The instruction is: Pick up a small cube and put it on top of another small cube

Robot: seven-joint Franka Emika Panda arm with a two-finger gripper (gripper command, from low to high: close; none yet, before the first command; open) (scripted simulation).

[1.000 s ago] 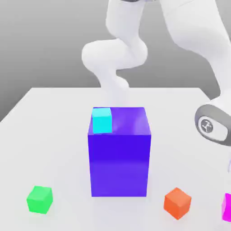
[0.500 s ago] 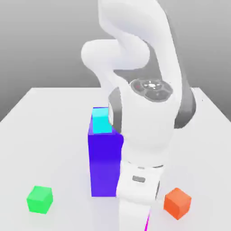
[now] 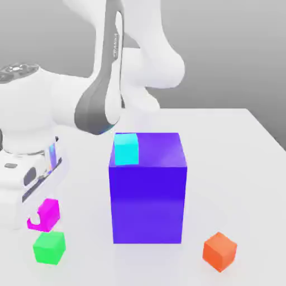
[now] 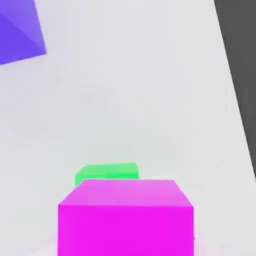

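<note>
Swung across: tool (image 3: pixel 40 219) grips magenta cube (image 3: pixel 48 211) above green cube (image 3: pixel 49 247).

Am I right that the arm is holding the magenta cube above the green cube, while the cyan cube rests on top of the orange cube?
Not quite: the cyan cube rests on the big blue-violet block, as the exterior view shows. The orange cube sits alone on the table. The gripper does hold the magenta cube above the green cube.
</note>
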